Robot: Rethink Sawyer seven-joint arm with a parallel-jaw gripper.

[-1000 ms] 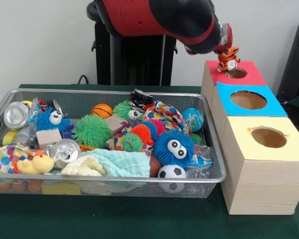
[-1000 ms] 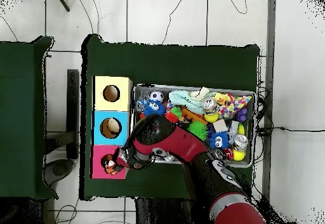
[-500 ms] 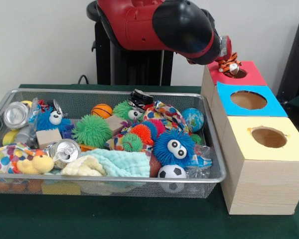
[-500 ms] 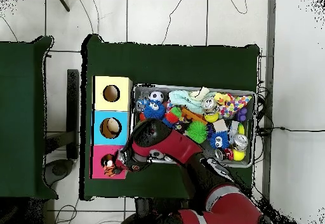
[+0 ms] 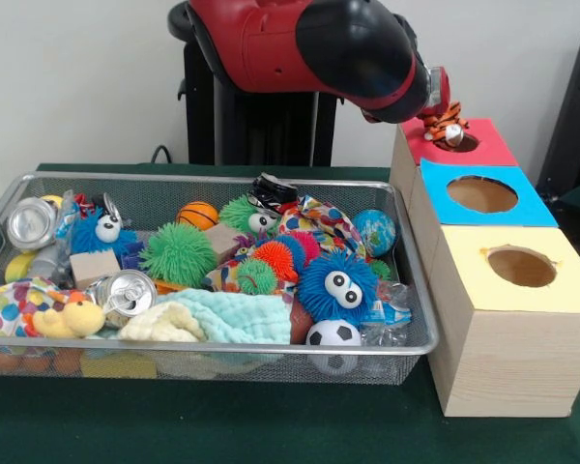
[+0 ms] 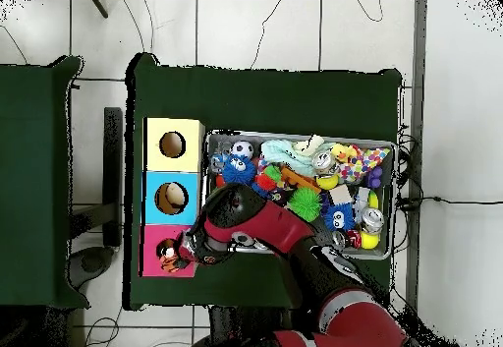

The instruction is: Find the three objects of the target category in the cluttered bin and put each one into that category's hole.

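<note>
Right then, the end effector (image 5: pixel 443 114) was over the red hole (image 5: pixel 459 142), closed on a small tiger toy (image 5: pixel 447 126); the toy hung at the hole's rim, touching or nearly touching it, I cannot tell which.

Risks, as I judged them:
- The toy sat toward the rim side nearest the wire bin (image 5: pixel 222 348), not centered. If released so, it could catch on the edge and rest on the red box top (image 5: pixel 488 145), or roll off to the table (image 5: pixel 271 425).
- Legs or tail could snag on the cardboard edge and block the hole.
- The arm (image 5: pixel 309 43) was low above the bin's far corner; a careless retreat could hit the rim.

Counts, relative to the red hole:
- Boxes w/ holes: 3 in a row. Red, then blue (image 5: pixel 483 193) beside it, then yellow (image 5: pixel 522 266) farthest.
- Spiky rubber balls in the bin: approx. 5 seen.
- Blue fuzzy toys w/ eyes: 2.
- Cans: 2, at the bin end far from the red hole.
- Small sport balls: 2, one basketball (image 5: pixel 197 215), one soccer ball (image 5: pixel 333 334).
- Globe ball (image 5: pixel 374 232): 1, in the bin corner nearest the red hole.
- Other plush animals: at least 1, a yellow one (image 5: pixel 70 317), far end.
</note>
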